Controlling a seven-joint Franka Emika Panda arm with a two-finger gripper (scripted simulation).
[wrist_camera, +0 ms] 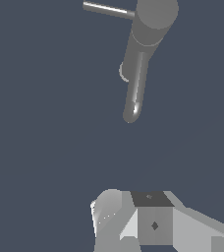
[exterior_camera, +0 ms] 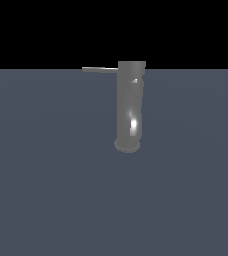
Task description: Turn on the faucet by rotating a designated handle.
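**A:** Eyes on the faucet (exterior_camera: 130, 105) — a tall grey metallic cylinder standing upright on the flat slate-blue floor (exterior_camera: 46, 190), a little to the exterior view's right of centre. Wider round base at the bottom, bright glint low on the body, slightly broader cap on top.

**B:** And the handle (exterior_camera: 100, 69)?

**A:** A thin flat grey bar sticking out level from just under the cap, pointing toward the exterior view's left. Nothing is touching it.

**B:** What does the wrist view give us?

**A:** We look down on the faucet (wrist_camera: 142, 54) from above: the round cap, a spout running out from the body with a rounded, shiny tip, and the handle (wrist_camera: 109, 10) jutting off sideways from the top.

**B:** Where's the gripper (wrist_camera: 133, 221)?

**A:** Only in the wrist view, at the frame's edge: white and grey blocky parts, well apart from the faucet, bare floor between them. It holds nothing. Whether its jaws stand spread or together, I cannot tell; the fingertips are cut off.
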